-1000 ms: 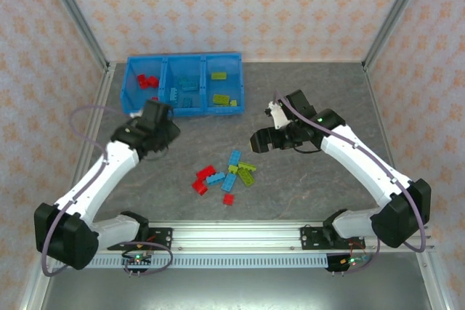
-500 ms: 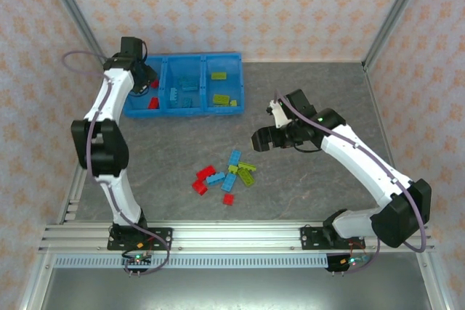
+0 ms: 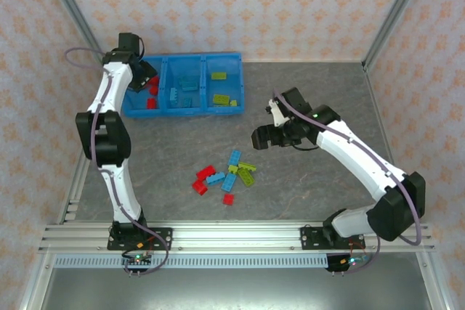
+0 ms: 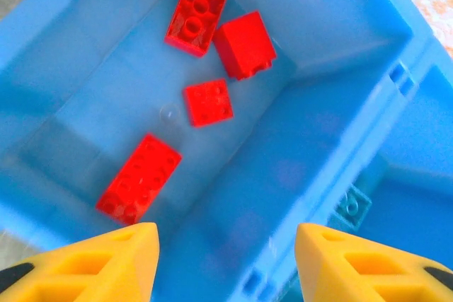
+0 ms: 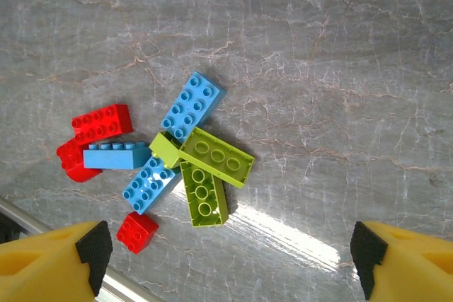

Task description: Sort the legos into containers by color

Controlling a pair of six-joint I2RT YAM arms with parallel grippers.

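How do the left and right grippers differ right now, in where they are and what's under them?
The left gripper hangs over the tray's left compartment; the right gripper hangs over the open table. Under the left lie four red bricks; under the right lies a mixed pile of red, blue and green bricks. Both are open and hold nothing.

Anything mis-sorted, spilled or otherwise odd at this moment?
Nothing stands out. The left compartment holds only red legos, all lying on its floor. The unsorted legos sit in one loose, partly overlapping pile on the table.
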